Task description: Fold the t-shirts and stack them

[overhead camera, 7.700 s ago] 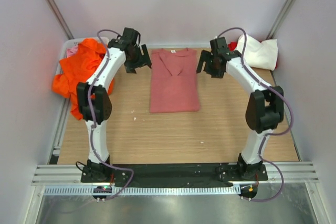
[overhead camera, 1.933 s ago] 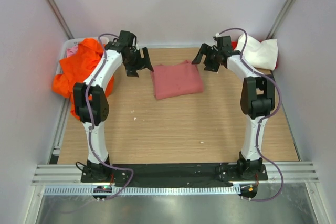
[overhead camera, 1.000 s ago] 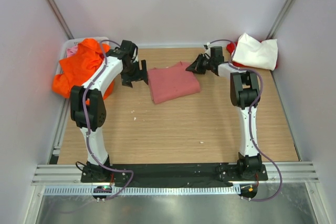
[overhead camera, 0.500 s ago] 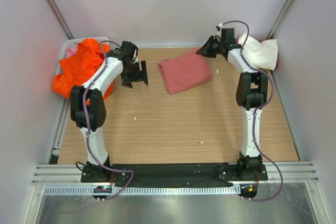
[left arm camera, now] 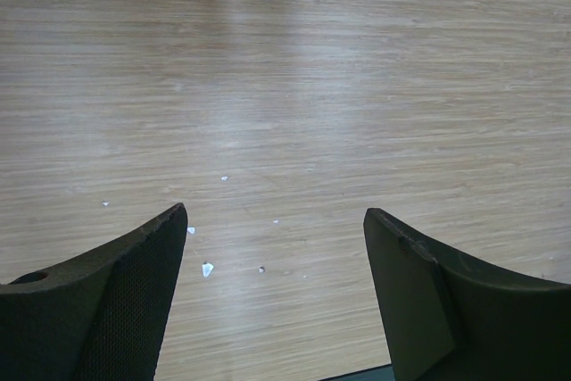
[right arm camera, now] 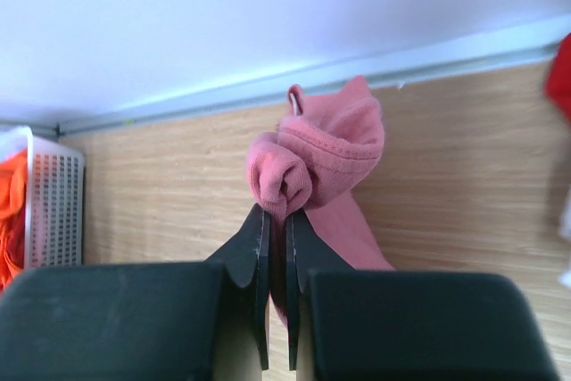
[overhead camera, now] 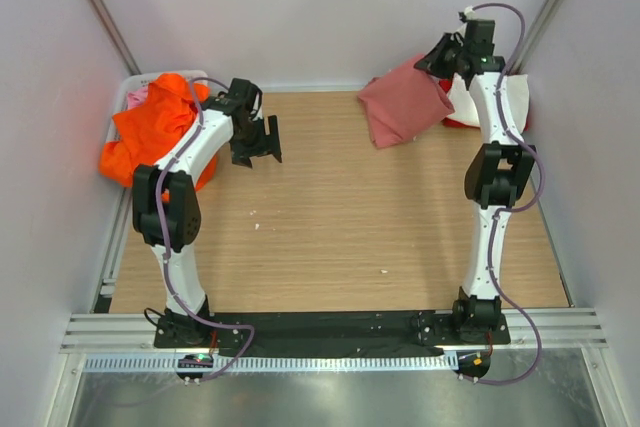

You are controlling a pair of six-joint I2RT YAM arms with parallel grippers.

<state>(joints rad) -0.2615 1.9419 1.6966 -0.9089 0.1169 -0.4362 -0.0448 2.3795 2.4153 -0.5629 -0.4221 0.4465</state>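
Since half a second ago, your right tool (overhead camera: 447, 54) has swung the folded salmon shirt (overhead camera: 400, 107) up toward the far right corner. It is clamped on a bunched edge, so the cloth hangs beside the white shirt (overhead camera: 505, 97), likely the stack spot. Left tool (left arm camera: 274, 213) gapes empty over the table (overhead camera: 330, 237). Far-left basket (right arm camera: 49, 211) holds the orange shirt (overhead camera: 150, 137), heaped past its rim.

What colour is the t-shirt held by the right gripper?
Dusty salmon-pink; the t-shirt in the right gripper shows best in the right wrist view.
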